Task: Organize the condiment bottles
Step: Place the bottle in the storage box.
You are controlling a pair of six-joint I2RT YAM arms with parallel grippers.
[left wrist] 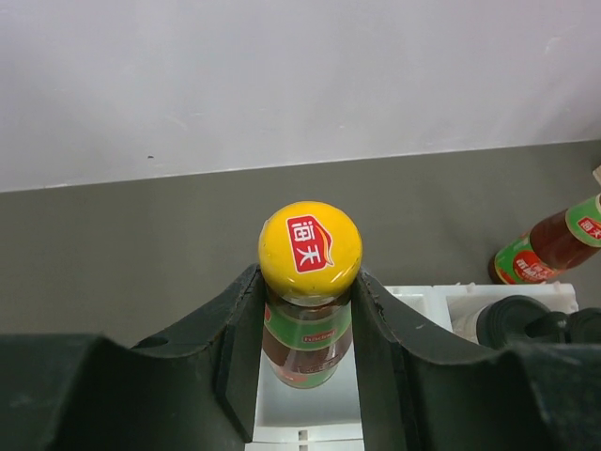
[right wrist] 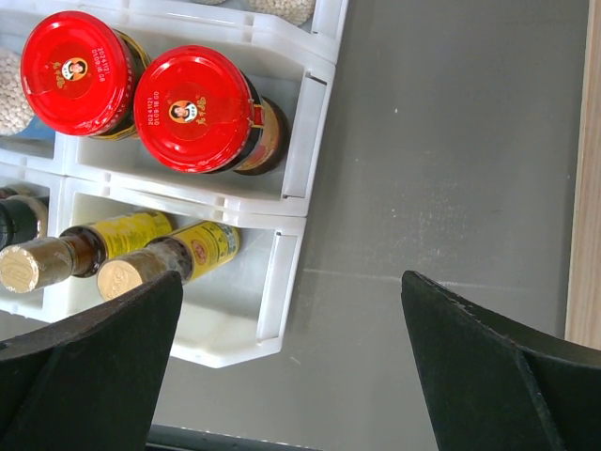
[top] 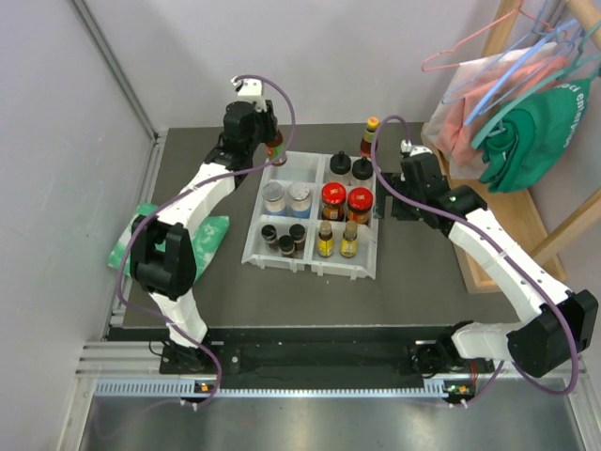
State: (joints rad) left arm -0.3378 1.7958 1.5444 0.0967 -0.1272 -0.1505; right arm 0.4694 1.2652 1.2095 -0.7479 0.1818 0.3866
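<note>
Yellow-capped bottle (left wrist: 310, 282): "海天" on cap (print on red lids (right wrist: 192, 110) too small).

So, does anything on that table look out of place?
One sauce bottle stands alone on the table beyond the white tray. A second bottle is held in the left tool above the tray. Nothing looks spilled.

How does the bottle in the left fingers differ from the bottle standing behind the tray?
The held bottle is clamped by the left gripper; the other bottle stands free. The held bottle is over the tray's far left compartment; the other bottle stands on the table outside the tray. Both have yellow caps, green labels and dark sauce.
</note>
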